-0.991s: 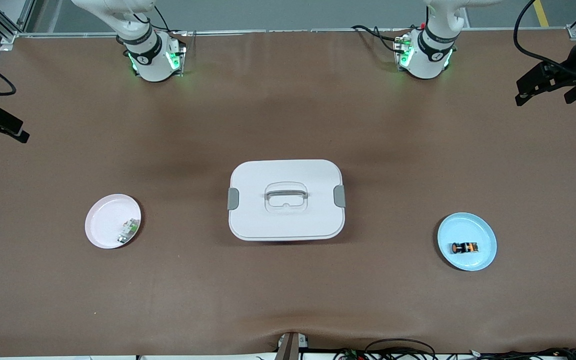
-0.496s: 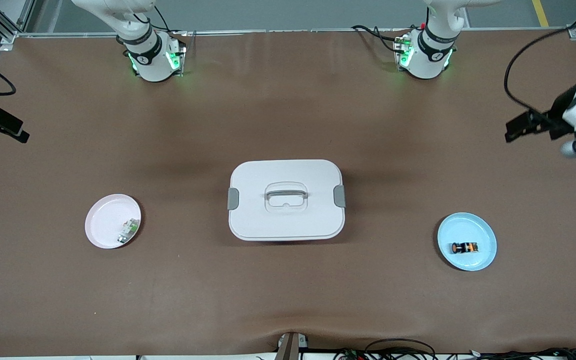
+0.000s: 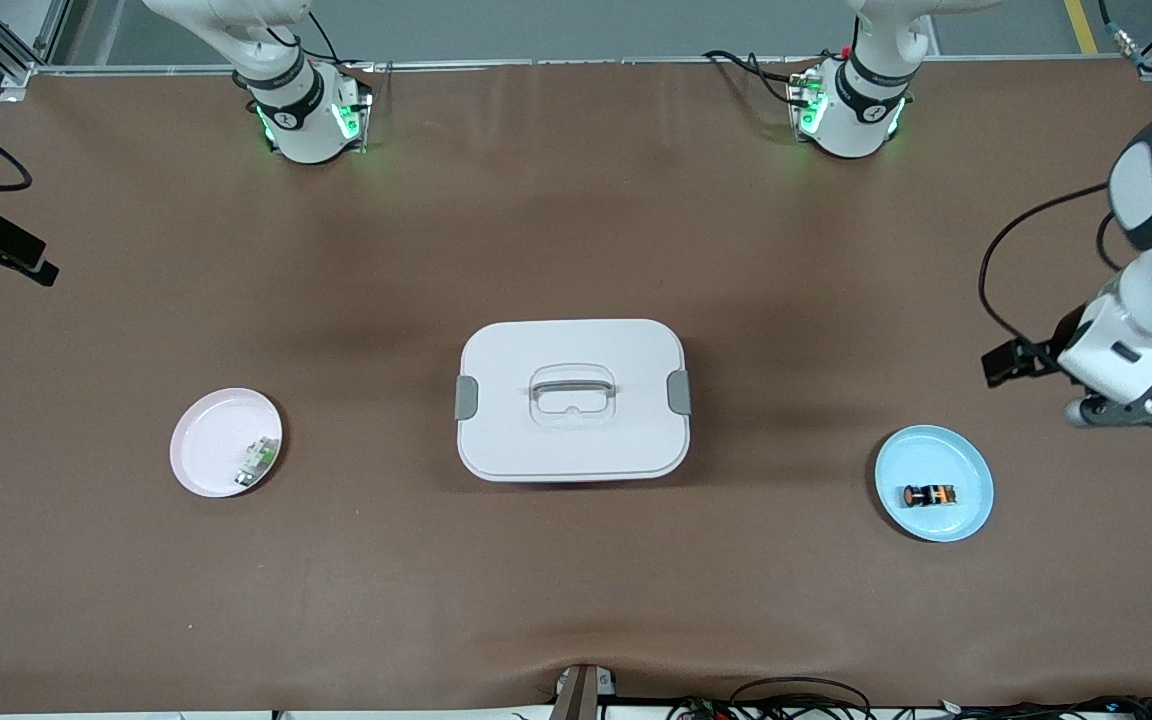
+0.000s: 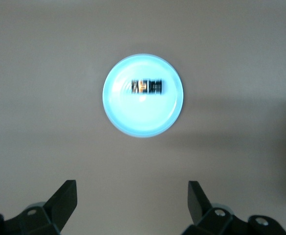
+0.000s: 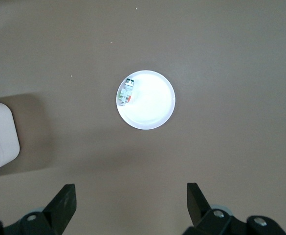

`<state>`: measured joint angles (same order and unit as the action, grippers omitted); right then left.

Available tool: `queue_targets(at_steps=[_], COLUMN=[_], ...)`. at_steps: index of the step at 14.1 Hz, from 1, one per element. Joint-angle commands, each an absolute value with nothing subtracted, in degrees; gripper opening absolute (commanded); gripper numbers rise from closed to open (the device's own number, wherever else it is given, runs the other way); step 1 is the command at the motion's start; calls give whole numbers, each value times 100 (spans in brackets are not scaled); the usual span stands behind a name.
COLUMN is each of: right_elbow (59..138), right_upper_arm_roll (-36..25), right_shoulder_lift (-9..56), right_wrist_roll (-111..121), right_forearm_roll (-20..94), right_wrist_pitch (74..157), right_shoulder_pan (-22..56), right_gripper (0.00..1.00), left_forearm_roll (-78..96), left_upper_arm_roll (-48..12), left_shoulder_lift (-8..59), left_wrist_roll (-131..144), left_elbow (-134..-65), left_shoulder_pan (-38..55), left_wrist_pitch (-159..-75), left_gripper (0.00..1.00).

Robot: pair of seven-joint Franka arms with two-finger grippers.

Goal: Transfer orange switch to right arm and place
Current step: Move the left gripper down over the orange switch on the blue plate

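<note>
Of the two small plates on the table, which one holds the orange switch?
The blue plate toward the left arm's end holds the orange switch. The pink plate toward the right arm's end holds a white-and-green part.

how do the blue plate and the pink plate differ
The blue plate lies toward the left arm's end of the table; the pink plate lies toward the right arm's end. The blue plate holds the orange switch near its middle; the pink plate holds a small white-and-green part close to its rim. Both are round, shallow, similar in size, and flank the white lidded box.
</note>
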<state>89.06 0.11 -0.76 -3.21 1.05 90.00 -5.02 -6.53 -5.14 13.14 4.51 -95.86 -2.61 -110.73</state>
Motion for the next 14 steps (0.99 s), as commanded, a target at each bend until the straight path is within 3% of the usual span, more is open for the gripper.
queue_targets(at_steps=[1, 14], right_elbow=[8736, 8745], right_upper_arm_roll=[97, 97], right_shoulder_lift=[9, 35], right_wrist_roll=[-264, -272], right_forearm_roll=[53, 62], right_wrist_pitch=[8903, 8903], right_shoulder_pan=[-598, -563], right_gripper=[100, 100], left_forearm_roll=[-774, -729], left_upper_arm_roll=[-536, -571], left_shoulder_lift=[1651, 3488], left_wrist_roll=[369, 299], left_elbow=[-9730, -9528], left_shoulder_pan=[-360, -536], left_wrist_pitch=[-11653, -13886], left_gripper=[100, 100])
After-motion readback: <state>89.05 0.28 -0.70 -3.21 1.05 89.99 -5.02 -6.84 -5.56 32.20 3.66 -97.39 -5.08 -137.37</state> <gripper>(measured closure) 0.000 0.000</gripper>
